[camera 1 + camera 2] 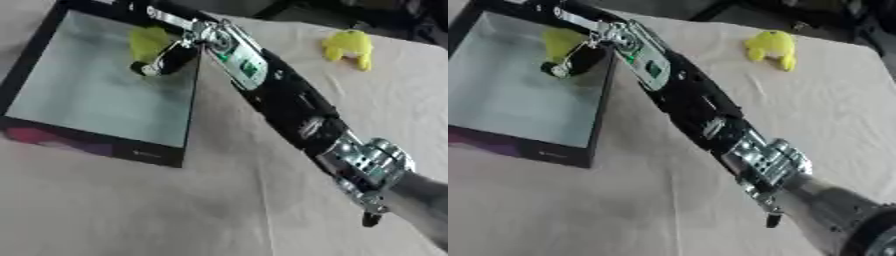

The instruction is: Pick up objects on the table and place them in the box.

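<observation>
Our right robot hand reaches over the box, above a yellow thing; we cannot tell its grip. Next, we think, comes the yellow toy on the tabletop.

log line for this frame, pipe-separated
right hand: over box, at yellow object inside | second yellow object: on table | left hand: not visible

Black right arm with silver joints, a green panel, and black-fingered hand.
</observation>
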Robot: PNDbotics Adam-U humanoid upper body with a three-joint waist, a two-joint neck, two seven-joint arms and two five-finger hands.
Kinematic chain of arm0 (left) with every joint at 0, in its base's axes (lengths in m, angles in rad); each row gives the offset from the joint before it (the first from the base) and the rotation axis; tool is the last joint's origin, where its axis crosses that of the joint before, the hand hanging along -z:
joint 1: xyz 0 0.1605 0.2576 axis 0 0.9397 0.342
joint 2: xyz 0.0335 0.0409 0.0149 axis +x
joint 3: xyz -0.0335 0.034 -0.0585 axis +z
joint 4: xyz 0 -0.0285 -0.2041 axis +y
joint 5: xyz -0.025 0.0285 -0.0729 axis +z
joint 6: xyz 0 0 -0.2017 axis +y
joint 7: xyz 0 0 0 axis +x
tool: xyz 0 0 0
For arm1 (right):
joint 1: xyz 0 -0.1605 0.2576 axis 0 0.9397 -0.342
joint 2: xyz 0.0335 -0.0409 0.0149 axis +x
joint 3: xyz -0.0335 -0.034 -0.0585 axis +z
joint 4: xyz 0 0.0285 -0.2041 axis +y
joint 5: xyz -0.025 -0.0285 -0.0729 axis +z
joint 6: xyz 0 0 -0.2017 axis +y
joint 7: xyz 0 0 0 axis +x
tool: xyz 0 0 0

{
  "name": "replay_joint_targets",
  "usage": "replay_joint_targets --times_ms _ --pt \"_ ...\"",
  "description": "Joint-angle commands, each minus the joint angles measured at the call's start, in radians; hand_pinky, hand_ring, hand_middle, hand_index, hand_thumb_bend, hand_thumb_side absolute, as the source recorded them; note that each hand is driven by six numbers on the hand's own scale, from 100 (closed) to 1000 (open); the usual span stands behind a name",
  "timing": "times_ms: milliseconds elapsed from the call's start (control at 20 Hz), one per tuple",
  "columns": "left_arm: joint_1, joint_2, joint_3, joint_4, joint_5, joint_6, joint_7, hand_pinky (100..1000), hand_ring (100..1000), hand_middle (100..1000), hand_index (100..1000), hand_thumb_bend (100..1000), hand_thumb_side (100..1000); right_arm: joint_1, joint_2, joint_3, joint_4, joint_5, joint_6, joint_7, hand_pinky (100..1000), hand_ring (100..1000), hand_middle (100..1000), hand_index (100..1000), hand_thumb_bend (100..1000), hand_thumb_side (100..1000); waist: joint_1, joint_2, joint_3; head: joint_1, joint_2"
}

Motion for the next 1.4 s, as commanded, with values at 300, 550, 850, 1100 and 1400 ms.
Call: replay_joint_targets --times_ms 300,550,850,1100,1400 --pt "0.002 0.016 0.008 -0.007 0.003 -0.001 -0.011 695 554 720 721 162 577 -0.014 -0.023 -0.011 -0.039 -0.023 0.023 -0.039 1000 1000 1000 988 368 100 0.015 -0.010 0.000 -0.004 -0.001" --pt "0.012 0.020 0.008 -0.003 0.001 -0.002 -0.012 697 553 720 720 161 576 -0.019 -0.051 -0.022 -0.130 -0.100 0.048 -0.063 1000 1000 1000 997 331 100 0.022 -0.022 -0.016 0.005 0.011" --pt "0.033 0.030 0.002 0.004 -0.004 0.002 -0.025 697 553 718 720 158 577 -0.003 -0.130 -0.066 -0.350 -0.367 0.146 -0.141 1000 1000 1000 1000 100 100 0.048 -0.047 -0.073 0.041 0.030" --pt "0.060 0.036 0.002 0.013 -0.010 0.001 -0.036 697 551 716 718 154 577 0.101 -0.258 -0.138 -0.539 -0.616 0.195 -0.236 1000 1000 1000 932 100 258 0.077 -0.068 -0.141 0.113 0.047" --pt "0.087 0.039 -0.005 0.032 -0.014 -0.010 -0.059 697 550 724 717 148 579 0.283 -0.411 -0.240 -0.626 -0.783 0.202 -0.289 1000 1000 1000 911 100 348 0.115 -0.086 -0.211 0.208 0.055"
